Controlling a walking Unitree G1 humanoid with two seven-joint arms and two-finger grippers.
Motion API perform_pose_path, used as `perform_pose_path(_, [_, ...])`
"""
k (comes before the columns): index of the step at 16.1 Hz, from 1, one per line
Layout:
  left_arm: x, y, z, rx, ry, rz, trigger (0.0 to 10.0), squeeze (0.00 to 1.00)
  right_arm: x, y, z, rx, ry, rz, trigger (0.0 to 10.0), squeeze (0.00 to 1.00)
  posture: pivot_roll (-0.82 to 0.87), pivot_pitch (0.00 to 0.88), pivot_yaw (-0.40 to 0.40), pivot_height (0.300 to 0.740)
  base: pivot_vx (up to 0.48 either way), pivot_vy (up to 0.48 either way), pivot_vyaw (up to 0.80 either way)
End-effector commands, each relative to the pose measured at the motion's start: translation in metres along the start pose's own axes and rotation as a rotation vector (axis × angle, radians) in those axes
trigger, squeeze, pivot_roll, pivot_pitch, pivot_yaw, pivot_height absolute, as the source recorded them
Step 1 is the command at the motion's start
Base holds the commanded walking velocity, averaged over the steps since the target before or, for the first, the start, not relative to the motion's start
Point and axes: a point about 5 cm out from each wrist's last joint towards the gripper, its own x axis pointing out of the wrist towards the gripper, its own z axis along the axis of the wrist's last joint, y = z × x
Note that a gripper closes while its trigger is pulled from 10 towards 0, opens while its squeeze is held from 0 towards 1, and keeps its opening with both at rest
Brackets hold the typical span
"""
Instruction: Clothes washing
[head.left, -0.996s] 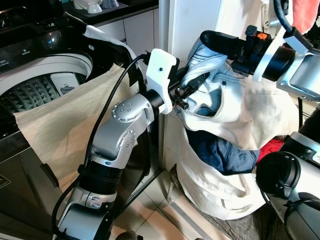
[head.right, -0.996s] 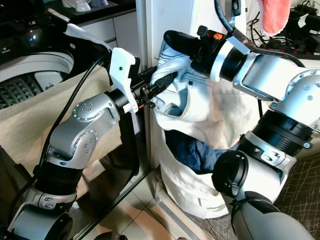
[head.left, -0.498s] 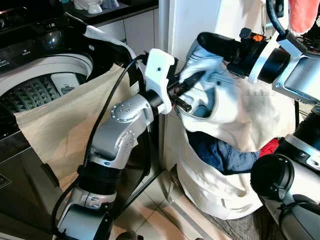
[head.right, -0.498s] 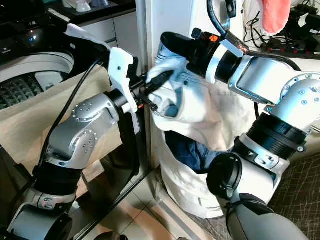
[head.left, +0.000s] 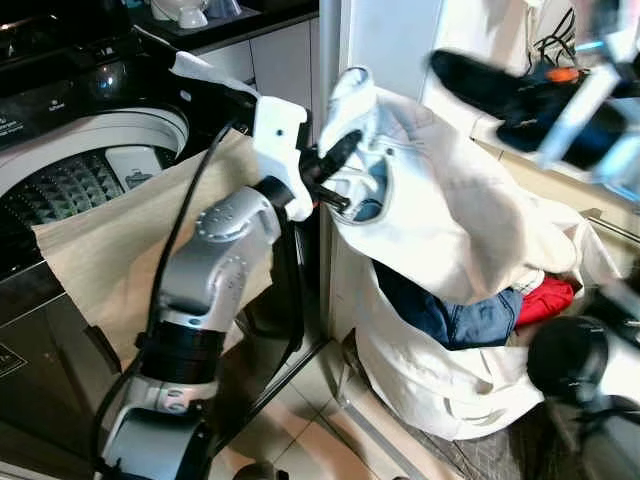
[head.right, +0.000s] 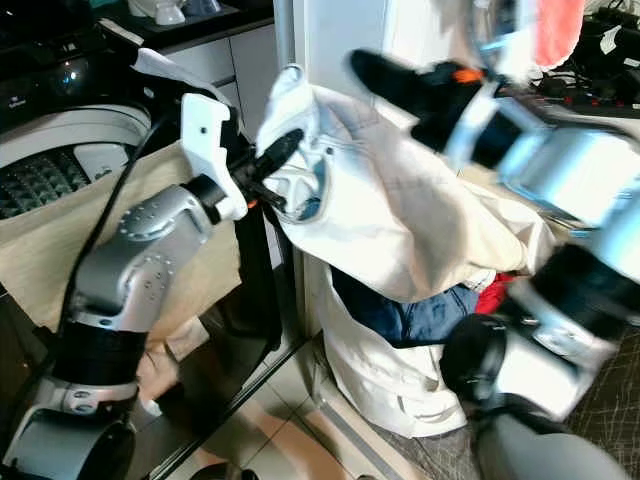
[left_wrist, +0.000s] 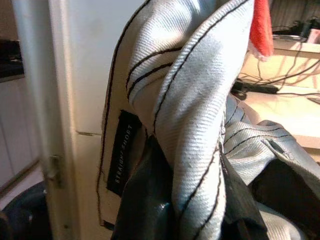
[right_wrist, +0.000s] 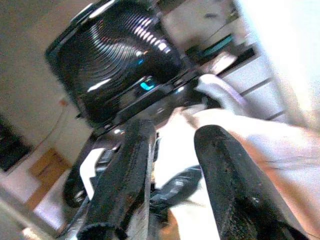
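Note:
A white denim garment (head.left: 450, 210) hangs out of a white laundry bag (head.left: 430, 385). My left gripper (head.left: 343, 172) is shut on the garment's waistband, holding it up beside the white door frame; the left wrist view shows the seamed cloth (left_wrist: 200, 100) pinched between the black fingers. High on the right, my right gripper (head.left: 445, 65) is blurred and stands apart from the garment. In the right wrist view its fingers (right_wrist: 125, 170) are spread with nothing between them. The washing machine's drum (head.left: 60, 185) lies open at the left.
A beige cloth (head.left: 110, 260) is draped over the washer's front edge. Blue jeans (head.left: 450, 315) and a red piece (head.left: 548, 298) lie in the bag. A white door frame (head.left: 330, 60) stands between washer and bag. Tiled floor shows below.
My right gripper has let go of the white garment and now stands a little apart from it. My left gripper has pulled the garment's waistband left, toward the washer.

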Motion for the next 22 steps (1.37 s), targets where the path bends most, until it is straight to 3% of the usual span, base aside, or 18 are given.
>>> perform_pose_path(1, [-0.003, 0.022, 0.044, 0.083, -0.108, 0.079, 0.0, 0.0, -0.015, -0.003, 0.006, -0.062, -0.019, -0.061, 10.0, 0.0, -0.03, 0.0, 0.054, 0.74, 0.0, 0.0, 0.0])
perform_pose_path(2, [-0.003, 0.028, 0.053, 0.128, -0.111, 0.098, 0.0, 0.0, -0.019, -0.005, 0.007, -0.087, -0.014, -0.084, 10.0, 0.0, -0.03, 0.0, 0.054, 0.74, 0.0, 0.0, 0.0])
perform_pose_path(3, [-0.004, 0.054, 0.089, 0.331, -0.122, 0.236, 0.0, 0.0, -0.021, -0.007, 0.003, -0.111, 0.009, -0.117, 10.0, 0.0, -0.02, 0.0, 0.053, 0.74, 0.0, 0.0, 0.0])
perform_pose_path(4, [-0.006, 0.065, 0.106, 0.418, -0.137, 0.31, 0.0, 0.0, -0.021, -0.008, 0.001, -0.11, 0.016, -0.123, 10.0, 0.0, -0.02, 0.0, 0.053, 0.74, 0.0, 0.0, 0.0])
perform_pose_path(5, [-0.01, 0.081, 0.138, 0.548, -0.182, 0.438, 0.0, 0.0, -0.019, -0.009, -0.003, -0.109, 0.028, -0.126, 10.0, 0.0, -0.02, 0.0, 0.053, 0.74, 0.0, 0.0, 0.0])
perform_pose_path(6, [-0.024, 0.096, 0.19, 0.741, -0.279, 0.618, 0.0, 0.0, -0.015, -0.009, -0.01, -0.119, 0.052, -0.131, 10.0, 0.0, -0.01, 0.0, 0.056, 0.74, 0.0, 0.0, 0.0])
perform_pose_path(8, [-0.041, 0.101, 0.236, 0.949, -0.37, 0.795, 0.0, 0.0, -0.011, -0.008, -0.014, -0.124, 0.065, -0.129, 10.0, 0.0, -0.01, 0.0, 0.062, 0.74, 0.0, 0.0, 0.0])
perform_pose_path(9, [-0.055, 0.102, 0.264, 1.135, -0.421, 0.96, 0.0, 0.0, -0.008, -0.007, -0.018, -0.128, 0.073, -0.119, 10.0, 0.0, 0.0, 0.0, 0.062, 0.74, 0.0, 0.0, 0.0])
perform_pose_path(10, [-0.057, 0.12, 0.256, 1.241, -0.289, 1.034, 0.0, 0.0, -0.004, -0.007, -0.025, -0.131, 0.082, -0.11, 10.0, 0.0, -0.01, 0.0, 0.071, 0.74, 0.0, 0.0, 0.0])
perform_pose_path(11, [-0.056, 0.127, 0.25, 1.263, -0.231, 1.044, 0.0, 0.0, -0.003, -0.007, -0.027, -0.133, 0.086, -0.11, 10.0, 0.0, -0.01, 0.0, 0.071, 0.74, 0.0, 0.0, 0.0])
perform_pose_path(12, [-0.054, 0.151, 0.221, 1.214, -0.046, 1.053, 0.0, 0.0, -0.002, -0.007, -0.031, -0.132, 0.087, -0.11, 10.0, 0.0, -0.01, 0.0, 0.071, 0.74, 0.0, 0.0, 0.0])
perform_pose_path(13, [-0.053, 0.166, 0.196, 1.159, 0.074, 1.048, 4.3, 0.0, -0.002, -0.008, -0.035, -0.13, 0.088, -0.114, 10.0, 0.0, -0.01, 0.0, 0.069, 0.74, 0.0, 0.0, 0.0])
perform_pose_path(14, [-0.049, 0.177, 0.162, 1.046, 0.189, 1.021, 10.0, 0.0, -0.002, -0.01, -0.038, -0.125, 0.09, -0.121, 10.0, 0.0, -0.01, 0.0, 0.067, 0.74, 0.0, 0.0, 0.0])
perform_pose_path(15, [-0.047, 0.179, 0.149, 0.977, 0.214, 1.001, 10.0, 0.0, -0.001, -0.011, -0.04, -0.122, 0.093, -0.125, 10.0, 0.0, -0.01, 0.0, 0.066, 0.74, 0.0, 0.0, 0.0])
perform_pose_path(17, [-0.041, 0.182, 0.103, 0.714, 0.288, 0.95, 10.0, 0.0, 0.0, -0.013, -0.046, -0.118, 0.107, -0.14, 10.0, 0.0, -0.01, 0.0, 0.068, 0.74, 0.0, 0.0, 0.0])
perform_pose_path(18, [-0.041, 0.182, 0.087, 0.659, 0.327, 0.942, 10.0, 0.0, 0.001, -0.012, -0.049, -0.114, 0.108, -0.142, 10.0, 0.0, -0.02, 0.0, 0.072, 0.74, 0.0, 0.0, 0.0])
perform_pose_path(19, [-0.041, 0.183, 0.074, 0.576, 0.342, 0.935, 10.0, 1.0, 0.002, -0.012, -0.052, -0.111, 0.111, -0.141, 10.0, 0.0, -0.02, 0.0, 0.072, 0.74, 0.0, 0.0, 0.0])
perform_pose_path(22, [-0.041, 0.183, 0.057, 0.447, 0.355, 0.918, 10.0, 1.0, 0.002, -0.012, -0.059, -0.111, 0.13, -0.145, 10.0, 0.0, -0.02, 0.0, 0.074, 0.74, 0.0, 0.0, 0.0])
